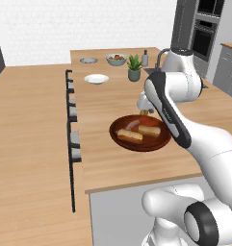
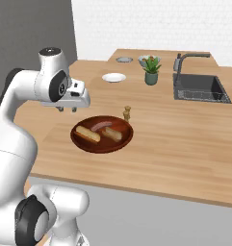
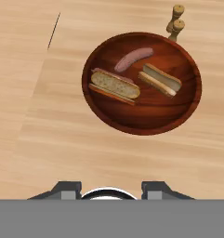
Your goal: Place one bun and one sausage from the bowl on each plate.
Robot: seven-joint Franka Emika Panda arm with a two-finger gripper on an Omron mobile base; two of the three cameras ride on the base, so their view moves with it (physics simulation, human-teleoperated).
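Note:
The dark reddish-brown bowl [image 3: 146,118] [image 1: 136,145] [image 2: 100,146] sits on the wooden counter. It holds two split buns [image 3: 114,86] [image 3: 161,79] and a pink sausage [image 3: 133,59]. A pinkish edge shows under the left bun; I cannot tell what it is. My gripper [image 3: 112,188] [image 2: 67,109] hovers above the counter beside the bowl, on its left in the right base view. Its fingers stand apart with nothing between them. A white plate [image 1: 96,79] [image 2: 113,77] lies farther back. A greyer plate [image 1: 88,60] [image 2: 124,60] lies near the counter's far end.
Small wooden shakers [image 3: 176,23] [image 2: 127,113] stand right behind the bowl. A potted plant [image 1: 134,68] [image 2: 151,72], a pale fruit bowl [image 1: 116,59] and a bottle [image 1: 145,57] stand at the back. The sink [image 2: 200,89] is to the right, and stools [image 1: 71,115] line the counter's left edge.

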